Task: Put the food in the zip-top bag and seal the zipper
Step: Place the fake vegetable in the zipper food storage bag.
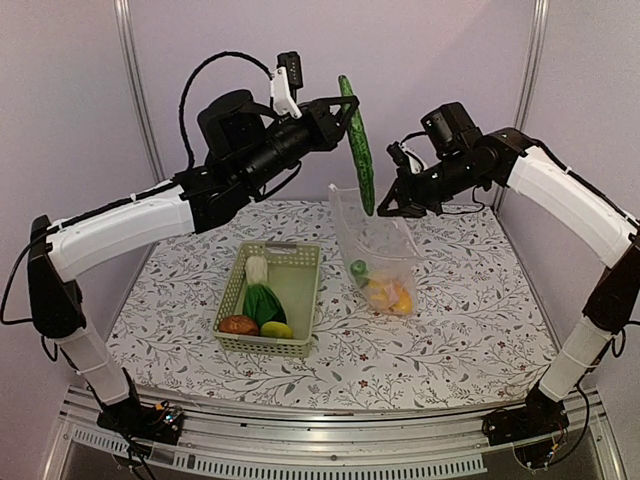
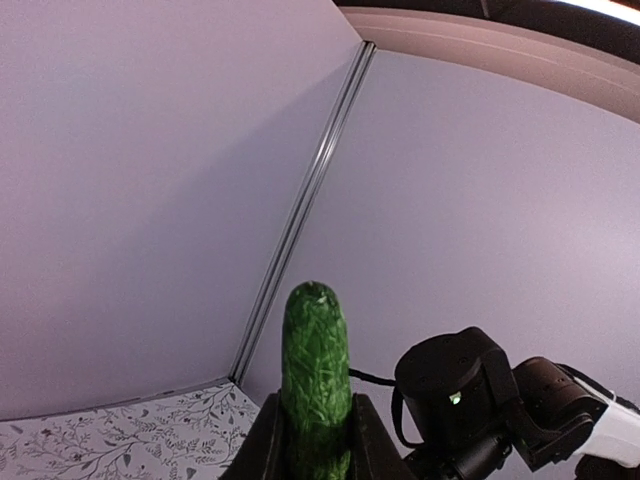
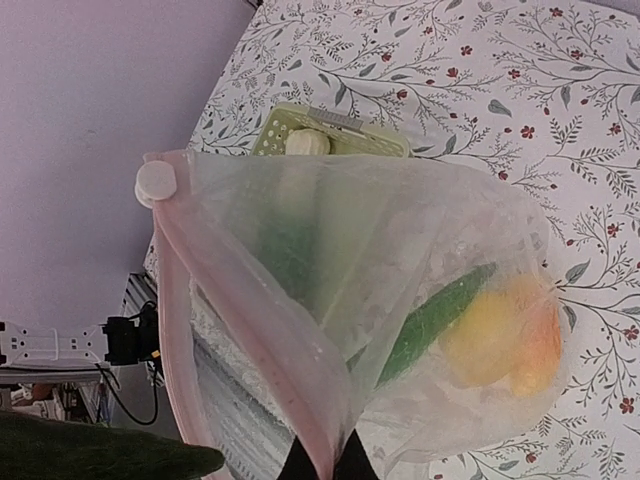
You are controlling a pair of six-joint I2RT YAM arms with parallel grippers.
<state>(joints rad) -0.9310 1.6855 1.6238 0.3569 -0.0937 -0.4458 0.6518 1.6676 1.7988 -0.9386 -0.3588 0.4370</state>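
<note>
Your L wrist view cuts the cucumber (image 2: 316, 390) off at the btm edge, so you can't see its lower end. R wrist view shows only the tips of the right gripper (image 3: 323, 465). Fruits (image 3: 500, 335) inside the zip-top bag (image 3: 400, 220) look blurred thru the plastic.

Floral table (image 1: 460, 320) carries basket (image 1: 262, 345) and (seemingly resting) bag (image 1: 385, 250).

cucumber (image 1: 357, 140) hanging by bag (image 1: 385, 240) mouth | bag sitting right of basket (image 1: 281, 246) | fruits (image 1: 392, 294) lying in bag | bok choy (image 1: 262, 302) lying in basket
</note>
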